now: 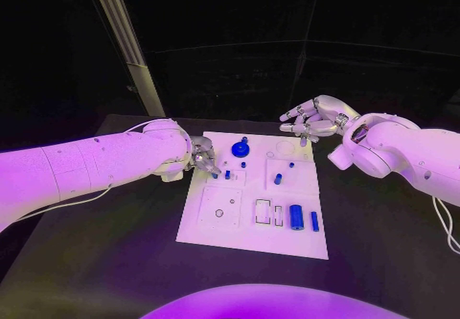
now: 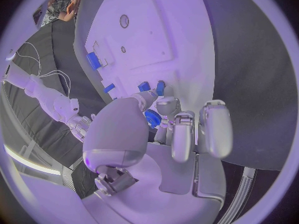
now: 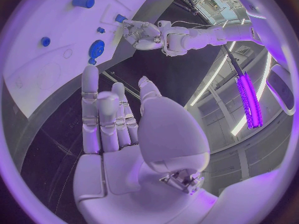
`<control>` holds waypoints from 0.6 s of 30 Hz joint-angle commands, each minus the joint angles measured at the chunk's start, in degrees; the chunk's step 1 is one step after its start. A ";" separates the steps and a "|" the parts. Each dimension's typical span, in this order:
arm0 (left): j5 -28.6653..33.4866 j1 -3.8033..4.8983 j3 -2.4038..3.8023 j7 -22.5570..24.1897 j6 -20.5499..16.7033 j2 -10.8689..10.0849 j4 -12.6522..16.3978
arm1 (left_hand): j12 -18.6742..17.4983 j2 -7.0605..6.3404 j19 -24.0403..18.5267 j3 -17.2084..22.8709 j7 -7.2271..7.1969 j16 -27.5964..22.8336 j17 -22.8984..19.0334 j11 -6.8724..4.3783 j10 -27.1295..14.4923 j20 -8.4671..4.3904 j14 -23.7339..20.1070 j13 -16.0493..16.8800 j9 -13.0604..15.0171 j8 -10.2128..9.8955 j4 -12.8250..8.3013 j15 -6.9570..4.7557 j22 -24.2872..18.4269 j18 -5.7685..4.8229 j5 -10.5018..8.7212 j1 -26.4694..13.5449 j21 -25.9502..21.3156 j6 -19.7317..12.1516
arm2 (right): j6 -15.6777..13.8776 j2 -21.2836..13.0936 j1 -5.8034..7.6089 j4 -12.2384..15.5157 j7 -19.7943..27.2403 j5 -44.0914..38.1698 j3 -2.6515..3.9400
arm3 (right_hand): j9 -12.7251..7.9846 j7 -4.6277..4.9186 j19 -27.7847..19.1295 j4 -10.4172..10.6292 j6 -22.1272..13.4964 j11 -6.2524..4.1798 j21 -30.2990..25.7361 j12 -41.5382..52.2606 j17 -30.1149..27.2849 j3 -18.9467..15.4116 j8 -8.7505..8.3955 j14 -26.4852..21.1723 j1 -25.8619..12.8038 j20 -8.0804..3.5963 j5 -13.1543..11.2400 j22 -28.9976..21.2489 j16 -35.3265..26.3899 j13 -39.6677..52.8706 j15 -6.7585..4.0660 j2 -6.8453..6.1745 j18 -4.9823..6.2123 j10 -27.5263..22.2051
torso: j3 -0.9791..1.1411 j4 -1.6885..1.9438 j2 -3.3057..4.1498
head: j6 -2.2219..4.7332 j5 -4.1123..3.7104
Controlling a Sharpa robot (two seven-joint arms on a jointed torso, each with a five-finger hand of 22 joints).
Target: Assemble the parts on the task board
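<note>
The white task board [image 1: 223, 219] lies in the middle of the black table. On it are a round blue part [image 1: 240, 149], small blue pegs [image 1: 278, 178], and a blue cylinder [image 1: 296, 214] beside a blue bar [image 1: 314, 220]. My left hand [image 1: 201, 158] is at the board's left edge. Its fingertips [image 2: 167, 104] are at two small blue pegs [image 2: 160, 87] and one shows between them. My right hand [image 1: 312, 119] hangs above the board's far right corner with its fingers [image 3: 93, 109] apart and empty.
A rectangular slot [image 1: 262, 211] lies left of the blue cylinder, and a raised square plate [image 1: 221, 206] with a small hole fills the board's near left. A white cable [image 1: 67, 203] trails under my left arm. Bare black table surrounds the board.
</note>
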 commanded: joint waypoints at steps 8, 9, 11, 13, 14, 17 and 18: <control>-0.30 -0.19 -0.17 -1.01 2.95 0.96 -0.61 | 0.72 -2.05 0.69 4.11 -1.39 0.18 15.09 -0.73 0.91 -0.72 5.95 0.66 0.03 0.40 -5.30 -0.96 0.93 -0.56 0.20 -3.39 0.68 1.54 | 0.34 -0.05 0.11 0.16 0.36 -0.05 0.04 | 0.08 -0.12 0.41 -0.13 -0.46 -0.17 -0.36 0.20 -0.06 -0.34 0.29 0.13 -0.05 0.08 0.35 -0.07 -0.24 -0.07 0.15 0.57 0.32 -0.40 | 0.00 0.01 -0.05 | -0.43 -0.03; -0.30 -0.19 -0.17 -1.20 3.05 1.03 -0.65 | 0.73 -2.23 0.72 3.67 -1.46 0.18 15.09 -0.80 0.94 -0.78 5.95 0.67 0.01 0.42 -5.15 -1.02 0.99 -0.57 0.22 -3.75 0.71 1.75 | 0.35 -0.05 0.11 0.16 0.35 -0.05 0.04 | 0.08 -0.12 0.41 -0.13 -0.46 -0.17 -0.36 0.20 -0.06 -0.34 0.29 0.13 -0.05 0.08 0.35 -0.07 -0.24 -0.07 0.15 0.57 0.32 -0.40 | -0.01 0.00 -0.05 | -0.46 -0.06; -0.30 -0.19 -0.17 -1.51 3.16 1.10 -0.71 | 0.79 -2.37 0.74 3.22 -1.54 0.18 15.09 -0.86 0.99 -0.84 5.95 0.73 -0.01 0.43 -5.01 -1.09 1.05 -0.58 0.24 -4.09 0.73 1.97 | 0.37 -0.05 0.12 0.17 0.34 -0.05 0.04 | 0.08 -0.12 0.41 -0.13 -0.46 -0.17 -0.36 0.20 -0.06 -0.34 0.29 0.13 -0.05 0.08 0.35 -0.07 -0.24 -0.07 0.15 0.57 0.32 -0.40 | -0.03 -0.01 -0.05 | -0.49 -0.09; -0.29 -0.19 -0.17 -1.82 3.21 1.14 -0.78 | 0.84 -2.46 0.78 2.77 -1.59 0.18 15.09 -0.92 1.04 -0.90 5.95 0.79 -0.03 0.44 -4.84 -1.14 1.14 -0.60 0.25 -4.42 0.79 2.15 | 0.36 -0.04 0.12 0.17 0.33 -0.05 0.04 | 0.08 -0.12 0.41 -0.13 -0.46 -0.17 -0.36 0.20 -0.06 -0.34 0.29 0.13 -0.05 0.08 0.35 -0.07 -0.24 -0.07 0.15 0.57 0.32 -0.40 | -0.02 -0.02 -0.04 | -0.47 -0.11; -0.29 -0.19 -0.17 -1.97 3.20 1.15 -0.82 | 0.85 -2.48 0.78 2.59 -1.61 0.18 15.09 -0.94 1.05 -0.92 5.95 0.80 -0.04 0.46 -4.76 -1.16 1.16 -0.60 0.25 -4.56 0.80 2.24 | 0.35 -0.05 0.12 0.17 0.33 -0.05 0.04 | 0.08 -0.12 0.41 -0.12 -0.47 -0.17 -0.36 0.21 -0.07 -0.35 0.29 0.12 -0.05 0.09 0.35 -0.07 -0.26 -0.07 0.16 0.57 0.32 -0.41 | -0.02 -0.01 -0.03 | -0.49 -0.11; -0.29 -0.19 -0.17 -2.25 3.07 1.16 -0.94 | 0.83 -2.52 0.78 2.28 -1.66 0.18 15.09 -0.97 1.04 -0.95 5.95 0.75 -0.03 0.49 -4.64 -1.19 1.15 -0.60 0.26 -4.78 0.78 2.39 | 0.34 -0.04 0.12 0.18 0.33 -0.05 0.04 | 0.08 -0.12 0.42 -0.10 -0.49 -0.16 -0.40 0.21 -0.10 -0.38 0.29 0.11 -0.05 0.09 0.34 -0.09 -0.32 -0.09 0.16 0.57 0.32 -0.44 | 0.00 0.04 -0.04 | -0.53 -0.13; -0.29 -0.19 -0.17 -2.37 2.98 1.17 -1.01 | 0.82 -2.55 0.77 2.08 -1.68 0.18 15.09 -1.00 1.04 -0.97 5.95 0.75 -0.04 0.50 -4.56 -1.22 1.13 -0.59 0.26 -4.92 0.75 2.47 | 0.33 -0.04 0.12 0.18 0.33 -0.05 0.04 | 0.08 -0.12 0.42 -0.10 -0.49 -0.16 -0.40 0.21 -0.10 -0.38 0.29 0.11 -0.05 0.09 0.34 -0.09 -0.32 -0.09 0.16 0.57 0.32 -0.44 | 0.00 0.06 -0.05 | -0.50 -0.12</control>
